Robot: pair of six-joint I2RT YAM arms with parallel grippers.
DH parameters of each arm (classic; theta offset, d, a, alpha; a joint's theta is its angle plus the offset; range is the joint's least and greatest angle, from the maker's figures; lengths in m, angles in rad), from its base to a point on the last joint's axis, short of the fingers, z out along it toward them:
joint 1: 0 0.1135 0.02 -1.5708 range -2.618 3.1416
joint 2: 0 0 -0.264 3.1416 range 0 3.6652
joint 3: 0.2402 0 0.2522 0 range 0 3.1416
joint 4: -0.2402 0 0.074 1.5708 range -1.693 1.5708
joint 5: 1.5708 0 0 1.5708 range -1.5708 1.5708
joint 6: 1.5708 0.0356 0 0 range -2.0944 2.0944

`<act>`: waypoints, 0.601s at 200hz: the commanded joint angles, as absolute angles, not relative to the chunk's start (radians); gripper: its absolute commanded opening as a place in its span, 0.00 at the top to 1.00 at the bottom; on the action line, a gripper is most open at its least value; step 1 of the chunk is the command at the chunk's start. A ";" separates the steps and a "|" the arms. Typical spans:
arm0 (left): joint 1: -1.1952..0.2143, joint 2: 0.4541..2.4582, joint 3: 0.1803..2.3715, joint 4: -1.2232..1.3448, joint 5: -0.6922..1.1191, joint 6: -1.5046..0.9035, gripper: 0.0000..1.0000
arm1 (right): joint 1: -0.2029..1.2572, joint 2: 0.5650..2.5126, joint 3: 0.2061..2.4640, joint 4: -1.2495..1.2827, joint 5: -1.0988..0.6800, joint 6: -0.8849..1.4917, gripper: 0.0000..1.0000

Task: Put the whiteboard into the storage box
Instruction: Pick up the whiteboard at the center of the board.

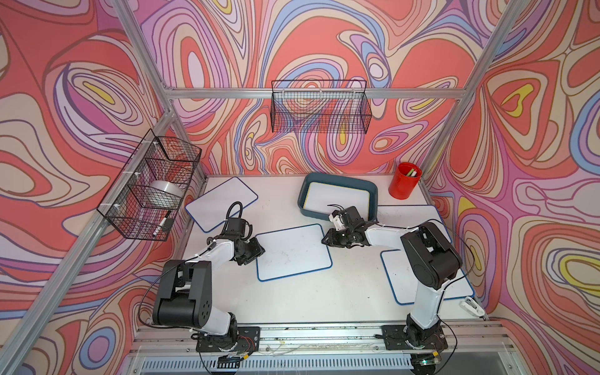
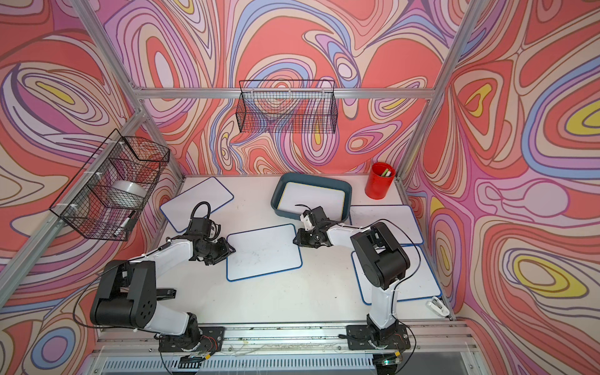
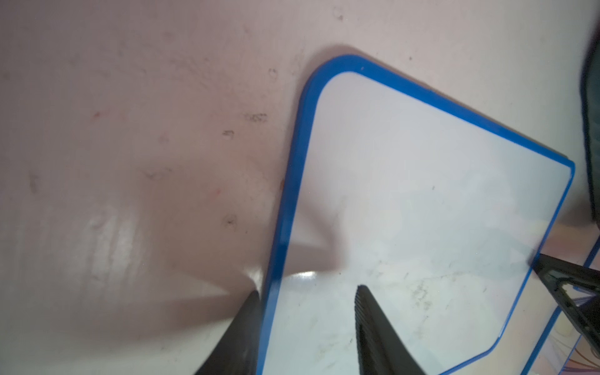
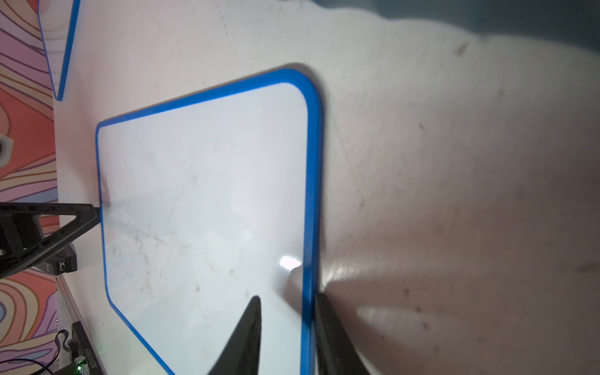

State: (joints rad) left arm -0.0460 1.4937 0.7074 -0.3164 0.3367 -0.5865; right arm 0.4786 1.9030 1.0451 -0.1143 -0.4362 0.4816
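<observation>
Blue-edged and low on the worktop [image 1: 308,302], the whiteboard [image 1: 293,251] I am working on is lying between my two arms. It is well short of the storage box [image 1: 337,177], which is sitting toward the back with another board [image 1: 337,198] lying inside it.

I am straddling the whiteboard's two short edges. My left claw [image 3: 306,289] is standing narrowly spread, with one finger just outside the frame and the other over the white face. My right claw [image 4: 285,297] is doing the same on the opposite edge. As far as I can judge, neither is pinching anything yet.

I am reading this as the set-up for a two-sided pickup. The whiteboard is looking thin and slick, so I am wanting both outer fingers seated evenly against the frame before I close, and both sides closing together so it is not skating sideways. Once it is up, I am planning to carry it level with both arms moving as one. The tub is sitting at a slightly different angle and is looking barely larger than the whiteboard, so I am intending to line up the long sides and clear the near rim before lowering.
</observation>
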 commanded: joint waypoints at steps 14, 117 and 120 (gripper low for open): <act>-0.055 1.519 0.662 -0.301 0.416 -0.581 0.57 | 0.507 2.000 1.048 -0.119 -0.517 0.522 0.69; -0.067 1.530 0.647 -0.271 0.489 -0.586 0.57 | 0.531 1.989 1.025 0.041 -0.742 0.639 0.69; -0.069 1.529 0.648 -0.272 0.486 -0.587 0.57 | 0.531 1.989 1.025 0.046 -0.748 0.642 0.69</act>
State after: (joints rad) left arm -0.0303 1.4807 0.6842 -0.2764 0.3359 -0.5785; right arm 0.4637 1.9469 1.0489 0.0067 -0.5117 0.5777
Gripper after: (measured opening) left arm 0.433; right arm 0.310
